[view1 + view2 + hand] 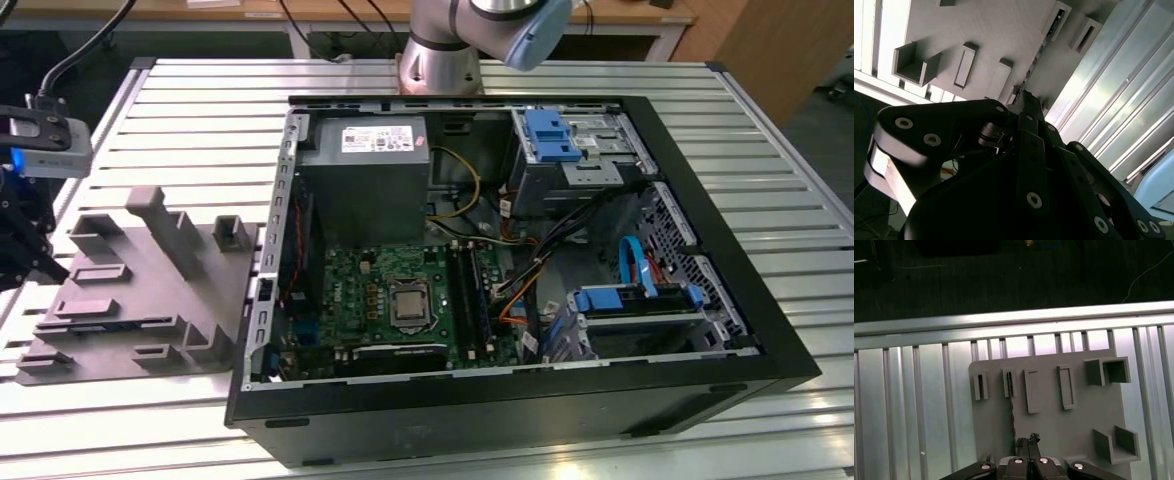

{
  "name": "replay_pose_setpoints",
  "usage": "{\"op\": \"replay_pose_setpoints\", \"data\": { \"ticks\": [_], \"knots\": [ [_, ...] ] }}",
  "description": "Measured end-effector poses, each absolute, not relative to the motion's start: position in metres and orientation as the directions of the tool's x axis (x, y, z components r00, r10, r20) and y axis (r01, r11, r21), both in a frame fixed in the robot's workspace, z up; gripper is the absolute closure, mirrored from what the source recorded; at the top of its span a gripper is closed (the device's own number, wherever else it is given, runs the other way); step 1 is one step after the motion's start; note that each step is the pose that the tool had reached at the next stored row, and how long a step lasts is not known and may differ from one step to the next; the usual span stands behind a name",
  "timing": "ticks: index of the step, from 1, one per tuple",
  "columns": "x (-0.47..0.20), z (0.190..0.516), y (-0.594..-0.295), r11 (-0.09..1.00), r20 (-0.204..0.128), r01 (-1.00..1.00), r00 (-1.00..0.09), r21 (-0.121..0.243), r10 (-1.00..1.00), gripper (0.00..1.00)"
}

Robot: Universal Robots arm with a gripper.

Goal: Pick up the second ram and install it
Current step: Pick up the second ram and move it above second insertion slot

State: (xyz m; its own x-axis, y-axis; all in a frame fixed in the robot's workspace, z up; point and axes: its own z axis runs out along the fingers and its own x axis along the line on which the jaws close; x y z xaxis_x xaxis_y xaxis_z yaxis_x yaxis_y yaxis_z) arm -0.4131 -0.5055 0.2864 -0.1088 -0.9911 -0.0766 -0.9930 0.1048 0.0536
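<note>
Mostly cut off in the first wrist view, the gripper (1027, 441) has its tips pressed together at the end of the second ram (1012, 410), a thin strip on the grey fixture plate (1064, 430) atop a ribbed metal table (914, 405), not pinching it; the power supply label (383, 138) is too small to read

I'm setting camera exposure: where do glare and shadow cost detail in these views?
Second wrist view: the ribbed aluminium table top glares near white; the black tool in front is a dark mass. First wrist view: bright bands on the slats beside the grey moulded fixture plate, near-black floor beyond. Exterior view: even light, though the open black computer case is shadowed inside.
</note>
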Motion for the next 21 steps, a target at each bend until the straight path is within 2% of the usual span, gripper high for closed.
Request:
{"op": "replay_pose_setpoints", "data": {
  "ticks": [21],
  "knots": [
    [-0.413,0.253,-0.508,0.054,-0.085,-0.997,-0.058,0.054,-0.995,0.90]
  ]
}}
